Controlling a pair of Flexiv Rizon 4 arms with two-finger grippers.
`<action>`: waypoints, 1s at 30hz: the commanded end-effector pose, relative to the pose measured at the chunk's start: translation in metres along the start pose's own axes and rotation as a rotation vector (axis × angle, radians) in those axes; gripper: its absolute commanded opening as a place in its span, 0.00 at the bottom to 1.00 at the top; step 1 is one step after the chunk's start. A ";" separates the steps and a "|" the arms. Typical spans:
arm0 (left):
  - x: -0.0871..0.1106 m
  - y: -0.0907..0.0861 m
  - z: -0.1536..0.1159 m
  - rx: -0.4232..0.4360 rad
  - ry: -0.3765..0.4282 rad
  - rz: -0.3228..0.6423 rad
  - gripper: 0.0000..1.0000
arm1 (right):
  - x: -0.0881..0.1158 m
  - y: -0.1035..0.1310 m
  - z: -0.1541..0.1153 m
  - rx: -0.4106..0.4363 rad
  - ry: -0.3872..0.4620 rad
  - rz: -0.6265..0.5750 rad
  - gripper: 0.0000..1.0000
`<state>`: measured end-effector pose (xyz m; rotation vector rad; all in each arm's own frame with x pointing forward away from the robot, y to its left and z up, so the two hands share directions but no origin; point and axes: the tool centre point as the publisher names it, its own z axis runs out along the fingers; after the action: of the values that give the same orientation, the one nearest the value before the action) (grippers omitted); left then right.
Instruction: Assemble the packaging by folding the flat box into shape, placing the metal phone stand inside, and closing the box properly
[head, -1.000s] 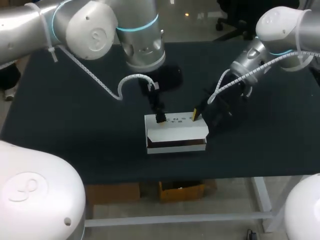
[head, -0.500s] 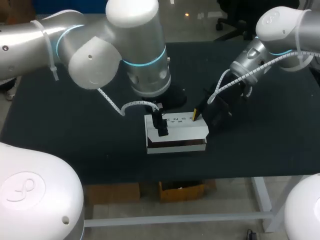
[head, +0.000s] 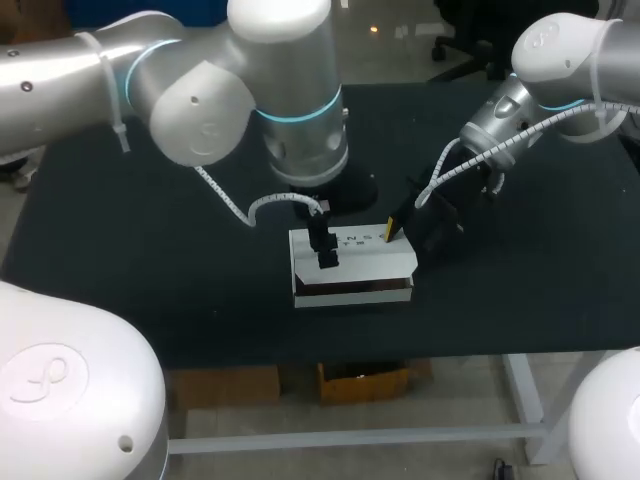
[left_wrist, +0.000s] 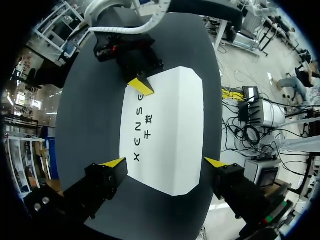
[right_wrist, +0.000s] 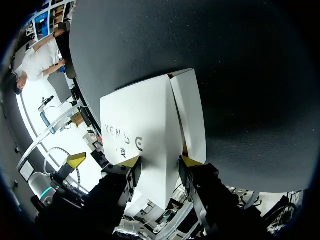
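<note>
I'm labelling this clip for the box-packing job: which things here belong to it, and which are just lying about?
Belong to the job:
- white box
- left tool, open over the box
- right tool, shut on the box's end

Just there:
- black table

The phone stand is not in sight.

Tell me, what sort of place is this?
Probably a robotics lab or test workshop: a robotic left arm and right arm bend over a dark table, working on a white box.
</note>
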<state>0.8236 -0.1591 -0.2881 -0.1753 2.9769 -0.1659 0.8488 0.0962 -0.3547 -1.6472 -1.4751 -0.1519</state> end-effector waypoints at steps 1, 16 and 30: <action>0.005 -0.006 0.002 -0.020 -0.015 0.007 1.00 | 0.000 0.002 0.000 0.005 -0.001 0.000 0.46; 0.006 -0.004 0.017 -0.050 -0.040 -0.026 0.70 | 0.000 0.002 0.000 0.005 -0.001 0.000 0.45; 0.009 -0.003 0.024 -0.048 -0.026 -0.026 0.59 | 0.000 0.002 0.000 0.005 -0.001 0.000 0.45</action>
<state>0.8186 -0.1634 -0.3100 -0.2184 2.9577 -0.1008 0.8489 0.0962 -0.3547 -1.6473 -1.4751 -0.1518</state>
